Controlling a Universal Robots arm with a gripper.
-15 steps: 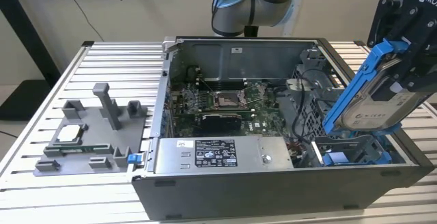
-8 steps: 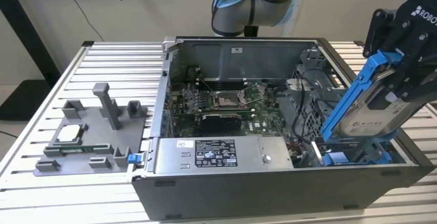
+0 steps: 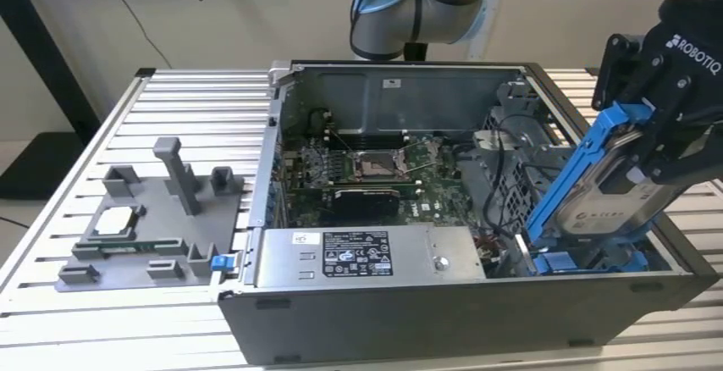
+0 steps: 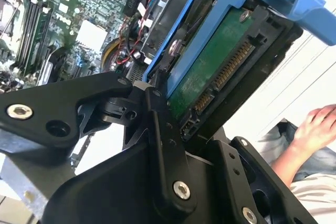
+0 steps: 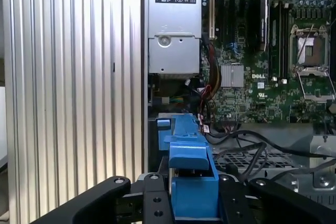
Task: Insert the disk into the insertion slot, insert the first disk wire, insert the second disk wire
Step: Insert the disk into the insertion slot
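Note:
In the exterior view my gripper [image 3: 646,146] is shut on the disk [image 3: 604,197], a silver-grey drive in a bright blue carrier. The disk is steeply tilted at the exterior view's right end of the open computer case. Its lower end reaches down to the insertion slot [image 3: 587,261], a grey bay with blue fittings. The second wrist view shows the disk's green circuit board and connector [image 4: 212,74] between black fingers [image 4: 163,129]. In the first wrist view the blue carrier [image 5: 191,174] stands between the fingers [image 5: 152,203], above the case interior.
A labelled grey power-supply box [image 3: 361,254] lies beside the slot, with black and red wires [image 3: 506,193] between them. The motherboard [image 3: 373,168] fills the case floor. A grey fixture with small parts [image 3: 152,218] stands on the slatted table. A person's hand [image 4: 317,124] is nearby.

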